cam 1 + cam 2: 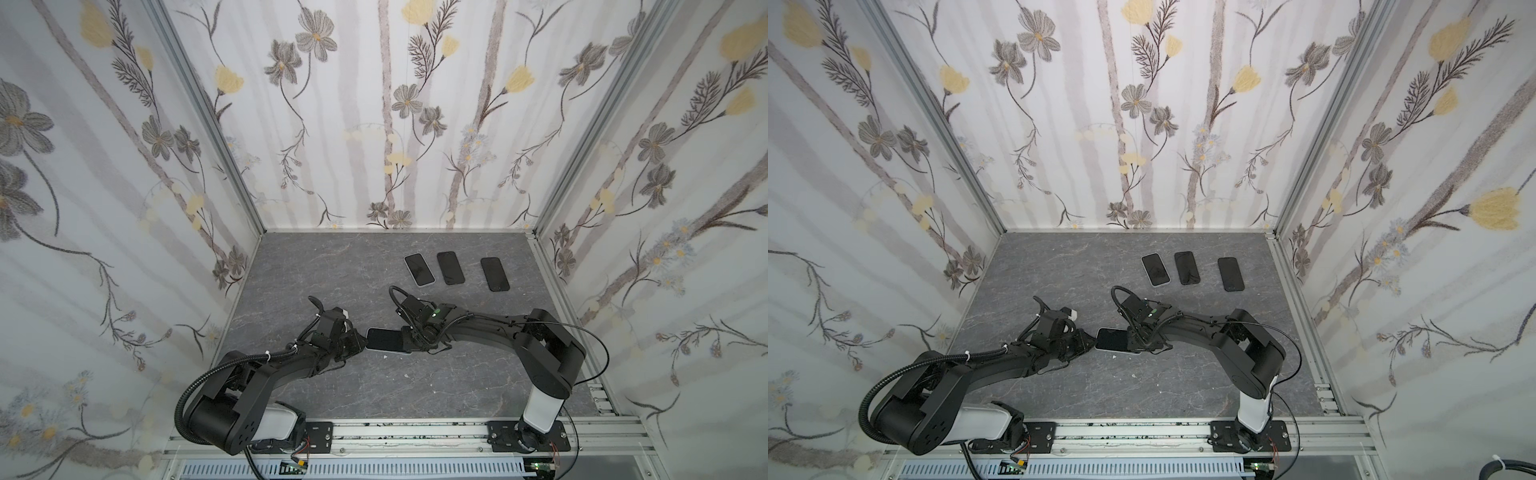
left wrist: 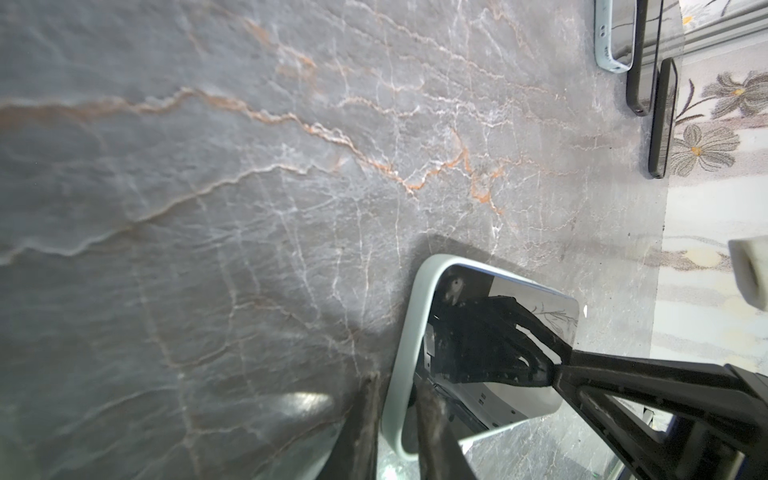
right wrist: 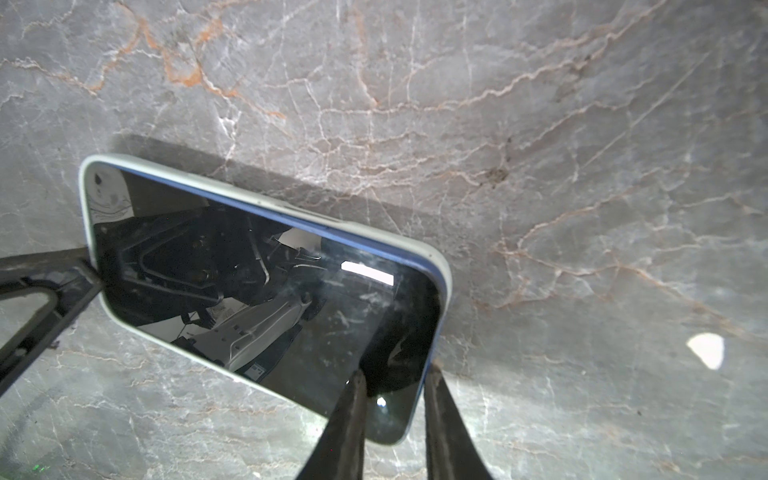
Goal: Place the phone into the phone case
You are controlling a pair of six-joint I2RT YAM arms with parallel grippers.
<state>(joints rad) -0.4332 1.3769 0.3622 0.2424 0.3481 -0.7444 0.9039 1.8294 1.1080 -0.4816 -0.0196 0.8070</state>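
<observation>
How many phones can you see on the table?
4. Three lie in a row at the back: left phone, middle phone, right phone. The fourth phone is nearer the front, in the middle. None looks hidden.

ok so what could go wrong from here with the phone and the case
1. In the right wrist view a blue strip of the phone shows along the rim of the phone case; that side may not be fully seated and could pop out on release.
2. The left gripper pinches the case's end rim; pulling away might peel it back off.
3. One right gripper finger sits on the glossy screen and could slip.
</observation>
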